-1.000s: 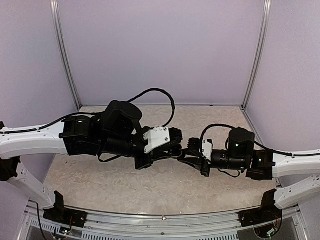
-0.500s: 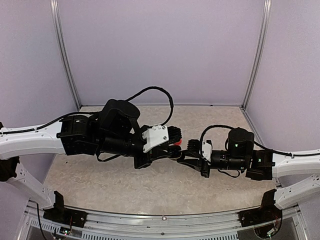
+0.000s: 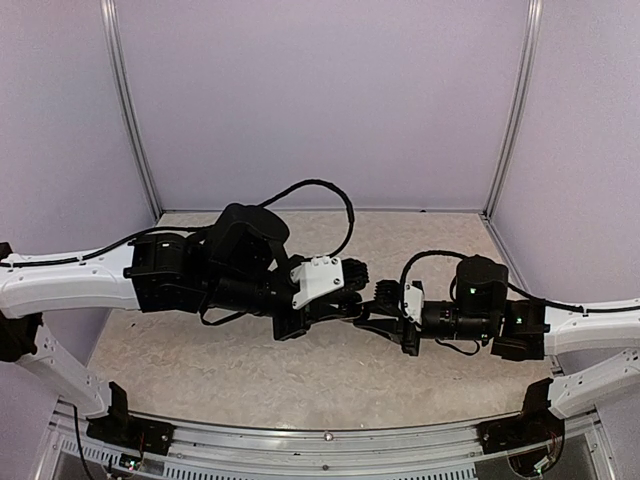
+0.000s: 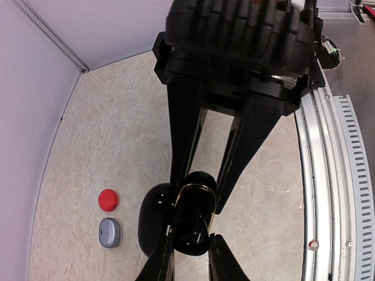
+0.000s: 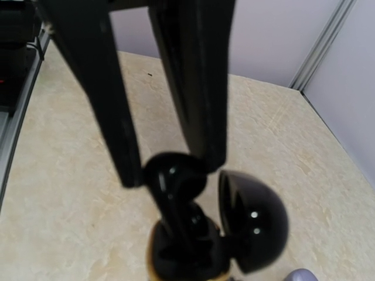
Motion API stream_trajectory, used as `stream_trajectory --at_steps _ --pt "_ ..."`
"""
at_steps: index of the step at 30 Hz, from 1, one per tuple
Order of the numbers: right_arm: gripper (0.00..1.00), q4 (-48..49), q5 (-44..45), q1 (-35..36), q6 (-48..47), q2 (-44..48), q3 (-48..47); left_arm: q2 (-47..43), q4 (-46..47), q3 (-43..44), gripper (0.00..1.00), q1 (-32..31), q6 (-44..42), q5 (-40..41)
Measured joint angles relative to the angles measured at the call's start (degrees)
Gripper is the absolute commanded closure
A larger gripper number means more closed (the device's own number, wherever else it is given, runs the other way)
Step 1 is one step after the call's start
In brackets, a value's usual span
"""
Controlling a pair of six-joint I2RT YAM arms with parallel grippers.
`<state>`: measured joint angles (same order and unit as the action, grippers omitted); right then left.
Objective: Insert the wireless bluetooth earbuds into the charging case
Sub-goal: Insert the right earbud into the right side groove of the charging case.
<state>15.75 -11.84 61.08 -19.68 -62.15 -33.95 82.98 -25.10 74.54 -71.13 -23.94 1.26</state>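
Left gripper is clenched on the black earbud, which sits lower centre with its stem seemingly in the open charging case that your right gripper clamps, so align with the well, push straight, then release.

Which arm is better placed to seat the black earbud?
Left, probably: the left gripper pinches the glossy black stemmed earbud at the open black charging case, which the right gripper holds.
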Motion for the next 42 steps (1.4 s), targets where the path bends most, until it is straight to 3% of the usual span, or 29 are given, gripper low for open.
stream_trajectory --at_steps 42 --pt "1.00 -1.0 -0.6 1.1 -0.6 0.5 1.7 2.8 0.5 1.9 0.83 -1.1 -1.7 -1.3"
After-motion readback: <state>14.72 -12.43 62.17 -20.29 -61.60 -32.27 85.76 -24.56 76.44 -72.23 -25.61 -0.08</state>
